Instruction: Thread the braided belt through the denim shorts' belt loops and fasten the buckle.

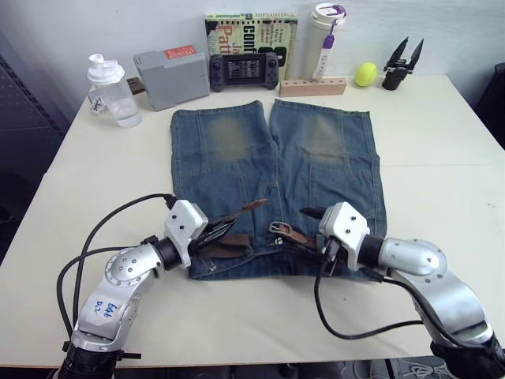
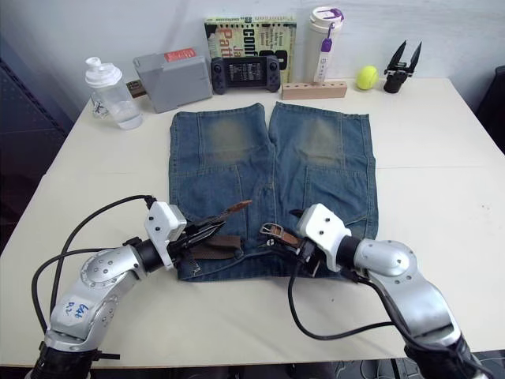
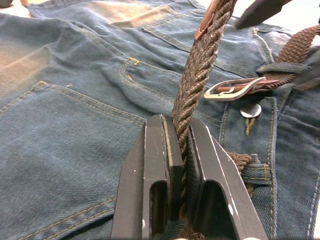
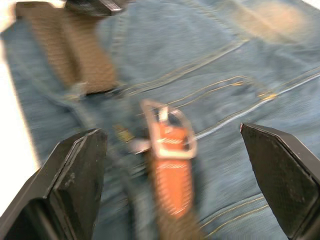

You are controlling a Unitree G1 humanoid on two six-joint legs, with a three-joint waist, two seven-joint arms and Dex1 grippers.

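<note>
The denim shorts [image 1: 268, 158] lie flat on the table, waistband toward me. The braided belt [image 1: 229, 246] runs along the waistband, and its free end rises from the cloth. My left gripper [image 3: 176, 122] is shut on that raised strap [image 3: 200, 65], just above the waistband's left half [image 1: 213, 230]. The silver buckle [image 1: 278, 228] rests at the middle of the waistband beside the shorts' button. My right gripper [image 4: 170, 131] is open, its fingers spread wide on either side of the buckle [image 4: 167, 132] without touching it. A belt loop [image 3: 256, 172] holds the belt beside the button.
Along the table's far edge stand a water bottle [image 1: 110, 91], a grey box [image 1: 170, 76], a game console [image 1: 243, 71], a book [image 1: 251, 31], a white tumbler [image 1: 325, 39], a wooden block [image 1: 312, 86], a yellow ball [image 1: 365, 74] and a black spare gripper [image 1: 402, 63].
</note>
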